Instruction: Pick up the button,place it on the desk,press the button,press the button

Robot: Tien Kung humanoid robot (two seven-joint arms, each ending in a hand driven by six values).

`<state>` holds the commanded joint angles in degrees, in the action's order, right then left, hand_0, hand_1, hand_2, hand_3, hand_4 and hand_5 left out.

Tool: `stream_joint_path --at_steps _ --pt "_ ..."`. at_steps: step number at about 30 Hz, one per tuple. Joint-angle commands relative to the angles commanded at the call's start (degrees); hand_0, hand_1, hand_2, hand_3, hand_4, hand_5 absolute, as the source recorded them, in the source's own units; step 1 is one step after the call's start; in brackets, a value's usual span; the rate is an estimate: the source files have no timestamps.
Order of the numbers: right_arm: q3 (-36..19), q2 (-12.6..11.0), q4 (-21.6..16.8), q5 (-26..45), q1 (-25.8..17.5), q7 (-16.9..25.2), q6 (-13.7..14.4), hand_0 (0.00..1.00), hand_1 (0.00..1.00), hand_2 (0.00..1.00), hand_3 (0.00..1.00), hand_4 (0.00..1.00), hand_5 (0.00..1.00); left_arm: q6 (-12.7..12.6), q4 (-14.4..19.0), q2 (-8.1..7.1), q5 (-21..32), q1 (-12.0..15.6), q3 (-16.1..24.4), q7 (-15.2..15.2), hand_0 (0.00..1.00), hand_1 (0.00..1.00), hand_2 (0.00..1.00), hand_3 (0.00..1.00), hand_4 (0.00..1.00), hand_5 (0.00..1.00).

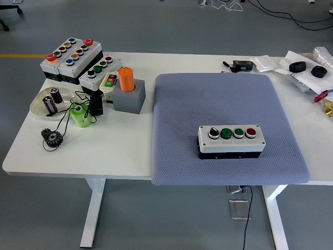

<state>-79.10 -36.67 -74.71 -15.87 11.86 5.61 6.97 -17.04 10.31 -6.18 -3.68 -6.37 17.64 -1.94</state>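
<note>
A white button box (231, 141) with a black base lies on the grey mat (223, 99), near the mat's front middle. Its top carries a black-and-white knob, two green buttons and a red button in a row. Neither of my hands is in view. No person's hand is in view.
At the back left stand several more button boxes (73, 57), an orange cylinder in a grey block (128, 94), a green cylinder (79, 114), a clear dish with batteries (49, 101) and a black gear (52, 137). Small black parts and papers (307, 67) lie at the back right.
</note>
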Motion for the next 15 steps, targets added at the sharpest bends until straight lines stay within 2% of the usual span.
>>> stream_joint_path --at_steps 15 --pt "0.4 0.0 0.2 0.2 0.0 -0.7 -0.4 0.845 0.786 0.821 0.807 0.556 0.697 0.0 0.0 -0.01 -1.7 0.2 1.0 0.4 0.656 0.712 0.712 0.518 0.324 0.998"
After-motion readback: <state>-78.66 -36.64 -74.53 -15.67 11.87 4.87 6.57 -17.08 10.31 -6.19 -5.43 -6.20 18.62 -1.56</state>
